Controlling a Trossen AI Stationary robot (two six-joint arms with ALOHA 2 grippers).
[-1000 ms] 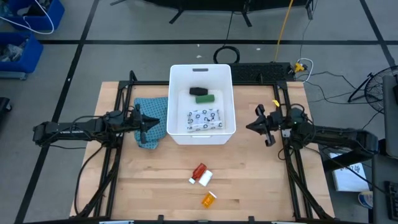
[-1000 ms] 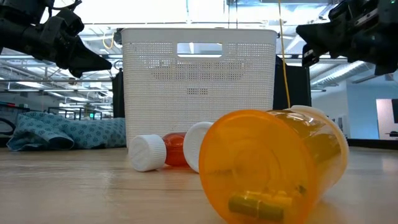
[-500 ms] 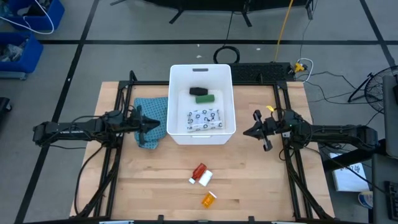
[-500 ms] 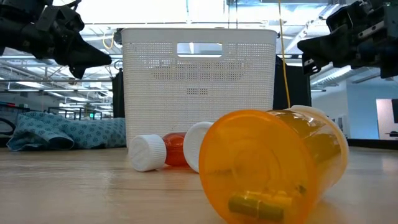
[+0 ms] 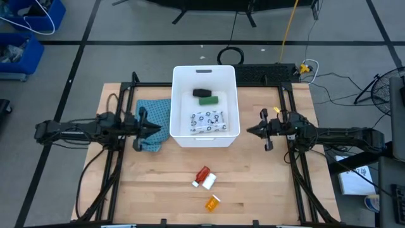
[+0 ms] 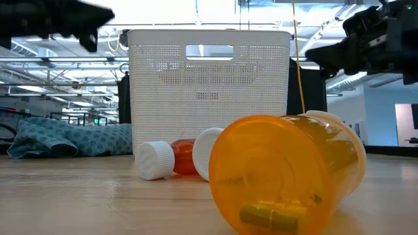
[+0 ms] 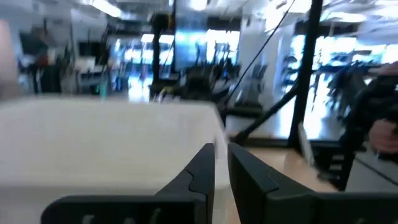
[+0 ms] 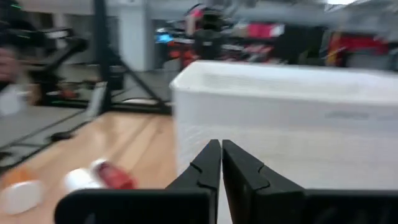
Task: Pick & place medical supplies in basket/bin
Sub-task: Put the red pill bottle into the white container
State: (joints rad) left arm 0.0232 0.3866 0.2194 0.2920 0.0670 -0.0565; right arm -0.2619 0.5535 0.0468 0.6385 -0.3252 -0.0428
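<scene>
The white bin [image 5: 176,107] stands at the table's far middle. In it lie a black oblong [image 5: 202,92], a green oblong [image 5: 209,100] and a white dotted packet [image 5: 207,121]. Near the front edge, a red tube [image 5: 202,173], a white bottle [image 5: 208,182] and an orange vial [image 5: 212,203] lie on their sides on the wood. My left gripper [image 5: 153,128] hovers level above the teal cloth [image 5: 158,111], left of the bin, shut with only a slit between its fingers [image 7: 220,149]. My right gripper [image 5: 248,131] hovers level to the right of the bin, shut and empty [image 8: 221,144].
The teal cloth lies bunched against the bin's left wall. Black frame rails [image 5: 120,158] run along both sides of the table. Bare wood [image 5: 266,183] lies between the bin and the three loose items and to their right.
My left gripper has risen above the cloth and tipped up from slanting down to level. My right gripper has sunk a little, edged toward the bin and rolled about its own axis. Nothing on the table has moved.
</scene>
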